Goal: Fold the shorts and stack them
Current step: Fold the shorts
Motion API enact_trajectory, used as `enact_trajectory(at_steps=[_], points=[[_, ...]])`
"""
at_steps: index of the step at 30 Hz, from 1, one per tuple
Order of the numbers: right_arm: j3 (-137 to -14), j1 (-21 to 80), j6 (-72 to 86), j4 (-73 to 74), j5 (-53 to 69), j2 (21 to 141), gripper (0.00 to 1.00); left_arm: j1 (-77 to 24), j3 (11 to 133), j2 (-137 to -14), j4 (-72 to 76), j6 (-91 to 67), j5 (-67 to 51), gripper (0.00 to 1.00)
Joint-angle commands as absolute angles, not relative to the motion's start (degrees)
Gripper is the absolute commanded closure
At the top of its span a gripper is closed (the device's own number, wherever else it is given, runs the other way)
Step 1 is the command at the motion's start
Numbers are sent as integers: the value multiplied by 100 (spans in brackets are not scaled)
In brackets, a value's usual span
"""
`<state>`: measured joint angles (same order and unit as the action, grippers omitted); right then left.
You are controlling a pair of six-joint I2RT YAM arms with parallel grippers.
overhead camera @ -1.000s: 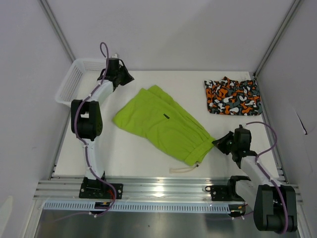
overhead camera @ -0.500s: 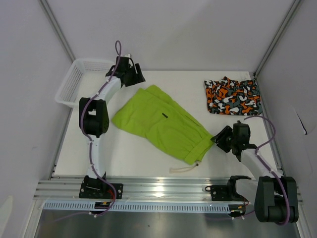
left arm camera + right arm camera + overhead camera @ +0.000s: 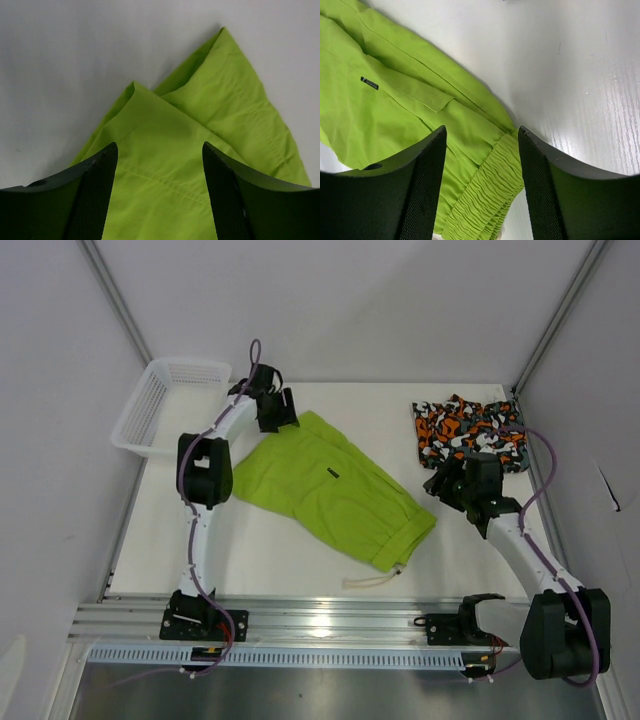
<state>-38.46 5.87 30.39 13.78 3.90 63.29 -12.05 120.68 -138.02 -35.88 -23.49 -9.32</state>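
Observation:
The lime green shorts (image 3: 330, 490) lie folded flat and slantwise mid-table, with the white drawstring (image 3: 375, 580) trailing out at the near end. My left gripper (image 3: 283, 410) hovers open over their far leg corner (image 3: 220, 100), and cloth shows between its fingers (image 3: 90, 195). My right gripper (image 3: 442, 483) hangs open just right of the elastic waistband (image 3: 490, 190), which shows below between the fingers (image 3: 420, 190). Neither grips the cloth. The camo shorts (image 3: 470, 435) lie folded at the far right, just beyond the right gripper.
A white mesh basket (image 3: 140, 415) stands at the far left corner, beside the left arm. Grey walls and slanting metal posts (image 3: 115, 300) close in the table. An aluminium rail (image 3: 330, 615) runs along the near edge.
Both grippers have gone from shut to open. The left one swung right from the basket to the green shorts' leg corner. The right one moved away from the waistband toward the camo pair.

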Motion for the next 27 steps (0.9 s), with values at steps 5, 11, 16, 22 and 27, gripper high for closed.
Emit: enact_trajectory(at_steps=[5, 11, 16, 22, 27], points=[[-4429, 930, 2778, 1047, 492, 7003, 38, -1213, 12795, -14176, -4131, -2540, -642, 33], [-5404, 1266, 2373, 862, 887, 8242, 35, -1222, 13078, -14502, -4280, -2619, -475, 65], [-6273, 1511, 2259, 651, 1397, 9297, 33, -1222, 13114, -14564, -4377, -2610, -422, 100], [-7407, 1731, 2197, 921, 1590, 10712, 32, -1222, 12017, -13906, -3904, -2575, -255, 100], [-8593, 1854, 2119, 1291, 1609, 11600, 32, -1222, 10094, -12825, -3288, -2549, -97, 100]])
